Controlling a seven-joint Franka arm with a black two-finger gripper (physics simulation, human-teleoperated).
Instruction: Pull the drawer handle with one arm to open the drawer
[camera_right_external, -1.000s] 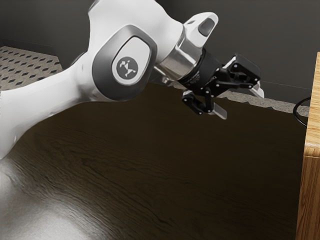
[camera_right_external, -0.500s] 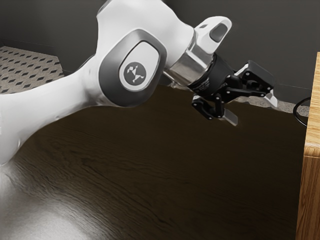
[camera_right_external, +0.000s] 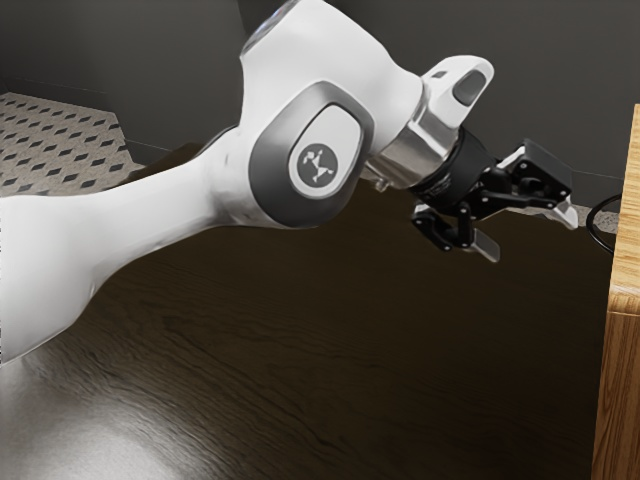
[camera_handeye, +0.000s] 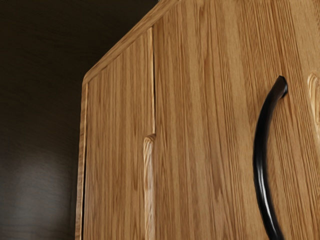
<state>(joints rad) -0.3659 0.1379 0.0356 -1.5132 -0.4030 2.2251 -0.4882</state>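
Arm (camera_right_external: 200, 210) reached over the dark table (camera_right_external: 300, 390) from the exterior view's left, with the forearm angled upward and the wrist pointed toward the exterior view's right. Gripper (camera_right_external: 530, 230) hung in the air, fingers spread, nothing between them. Drawer handle (camera_right_external: 590, 222) (camera_handeye: 258, 165), a black curved bar, sat near the gripper but apart from it. It was mounted on the wooden cabinet (camera_right_external: 622, 340) at the table's edge on the exterior view's right.

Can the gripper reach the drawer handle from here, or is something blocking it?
Probably yes. The gripper is open, level with the handle, and only open air lies between them; the handle stands clear of the drawer front.
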